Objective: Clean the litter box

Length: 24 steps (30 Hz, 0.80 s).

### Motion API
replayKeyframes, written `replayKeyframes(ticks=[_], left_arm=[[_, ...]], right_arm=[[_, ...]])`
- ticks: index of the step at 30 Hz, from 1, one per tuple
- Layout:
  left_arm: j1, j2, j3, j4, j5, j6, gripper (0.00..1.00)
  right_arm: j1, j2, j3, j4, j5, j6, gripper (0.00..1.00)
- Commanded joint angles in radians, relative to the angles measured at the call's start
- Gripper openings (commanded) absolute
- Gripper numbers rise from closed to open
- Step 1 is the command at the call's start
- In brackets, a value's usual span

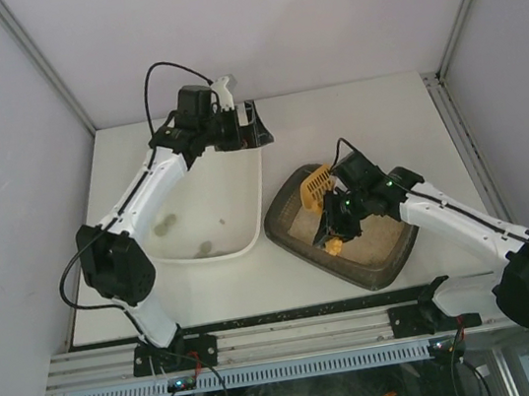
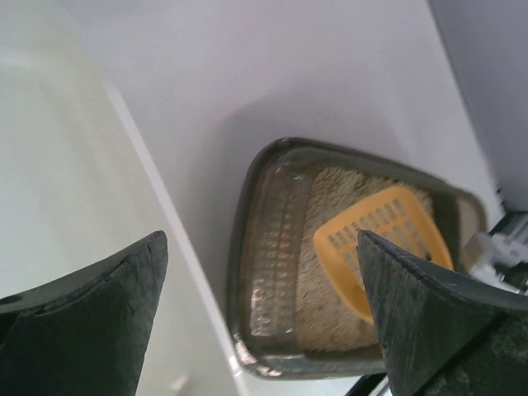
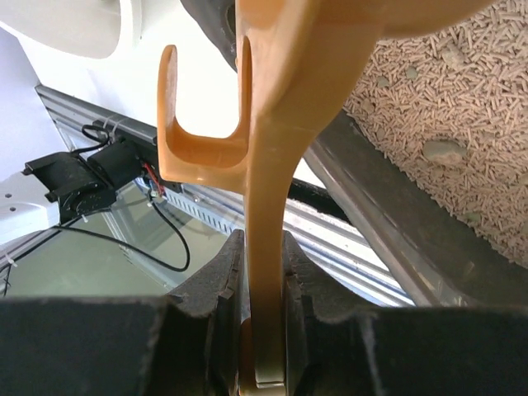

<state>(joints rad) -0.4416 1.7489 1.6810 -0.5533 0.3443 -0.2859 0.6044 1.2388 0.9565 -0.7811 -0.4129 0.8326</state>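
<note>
**Left arm.** Base at the near edge of the table (image 1: 382,121), elbow folded low beside the white tub's (image 1: 250,232) near left corner, and the forearm reaches along the tub's left side to its far end. The left gripper (image 1: 252,128) hangs above the tub's far right corner. Its jaws are spread wide with nothing between them. Its wrist camera looks down past both dark fingers (image 2: 91,322) at the tray to the tub's right.

**Right arm.** Elbow well to the right of the tub, with the forearm stretched leftward towards it. The right gripper (image 1: 337,230) is pressed together on the handle of an orange slotted litter scoop (image 1: 315,185). The handle (image 3: 268,206) stands edge-on between the pads, its hooked end (image 3: 202,124) projecting beyond them. The scoop head is raised on the side nearest the tub.

**Litter box** (image 1: 376,277). Dark brown-grey tray with rounded corners and a thick rim, lying on the table just right of the tub. Whether the rims touch cannot be told. It holds pale pellet litter (image 3: 462,91) with a few grey lumps (image 3: 444,150).

**White tub.** A few dark clumps (image 1: 164,225) lie on its floor.
</note>
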Motion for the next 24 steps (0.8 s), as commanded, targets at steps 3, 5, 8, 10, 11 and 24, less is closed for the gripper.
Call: replayKeyframes(ticks=[3, 5, 8, 10, 11, 24], left_arm=[[-0.003, 0.035, -0.052, 0.213, 0.077, -0.337, 1.00], [-0.003, 0.035, -0.077, 0.254, 0.086, -0.375, 1.00], [-0.003, 0.029, -0.101, 0.288, 0.087, -0.409, 1.00], [-0.003, 0.024, -0.115, 0.294, 0.061, -0.417, 1.00], [-0.003, 0.020, -0.127, 0.298, 0.049, -0.421, 1.00], [-0.003, 0.046, -0.222, 0.411, 0.126, -0.545, 1.00]], right_arm=[[-0.013, 0.009, 0.090, -0.169, 0.019, -0.030, 0.00], [-0.015, 0.029, 0.106, -0.213, 0.025, -0.035, 0.00], [-0.017, 0.057, 0.140, -0.293, 0.063, -0.052, 0.00], [-0.023, 0.068, 0.155, -0.318, 0.081, -0.065, 0.00], [-0.030, 0.073, 0.156, -0.318, 0.082, -0.071, 0.00], [-0.071, 0.257, 0.212, -0.275, 0.065, -0.139, 0.00]])
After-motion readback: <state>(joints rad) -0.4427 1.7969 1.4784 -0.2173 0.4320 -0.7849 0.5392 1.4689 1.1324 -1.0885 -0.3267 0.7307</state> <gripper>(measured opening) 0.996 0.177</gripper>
